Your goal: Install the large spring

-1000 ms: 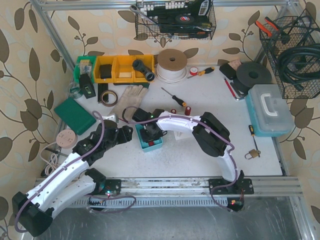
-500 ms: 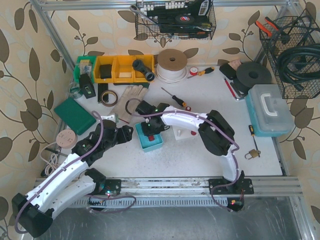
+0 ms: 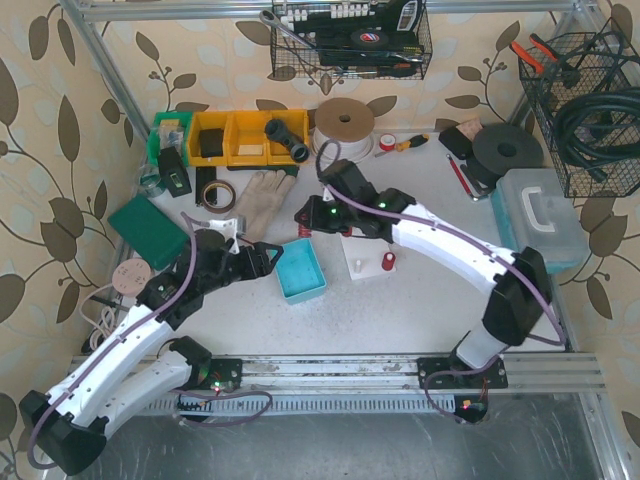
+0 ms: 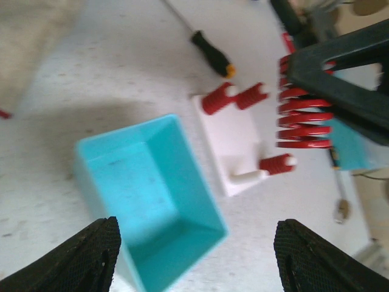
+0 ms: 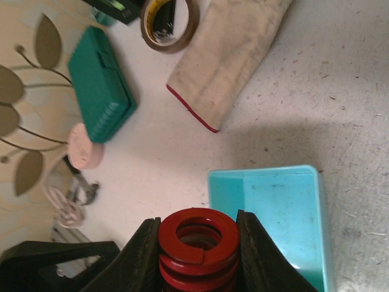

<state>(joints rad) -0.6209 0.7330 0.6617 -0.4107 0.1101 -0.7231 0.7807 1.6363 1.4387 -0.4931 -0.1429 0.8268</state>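
Observation:
My right gripper point(image 5: 199, 255) is shut on the large red spring point(image 5: 199, 243), which stands upright between the fingers, above the table just behind the teal bin point(image 5: 273, 213). In the top view the right gripper point(image 3: 310, 214) hovers behind the bin point(image 3: 302, 270), which looks empty. The spring also shows in the left wrist view point(image 4: 301, 115). The white base plate point(image 4: 234, 140) holds small red springs point(image 4: 219, 98) and a bare white peg point(image 4: 246, 177); it lies right of the bin point(image 3: 362, 262). My left gripper point(image 4: 197, 261) is open at the bin's back-left corner.
A glove point(image 3: 260, 195), tape roll point(image 3: 213, 193) and green case point(image 3: 150, 230) lie to the left. A screwdriver point(image 3: 350, 193) lies behind the plate. A light-blue toolbox point(image 3: 540, 220) and a padlock point(image 3: 503, 308) are on the right. Yellow bins point(image 3: 235, 138) line the back.
My right gripper has risen out of the teal bin with the large spring and moved back. The right arm has swung out to the right. My left gripper edged toward the bin.

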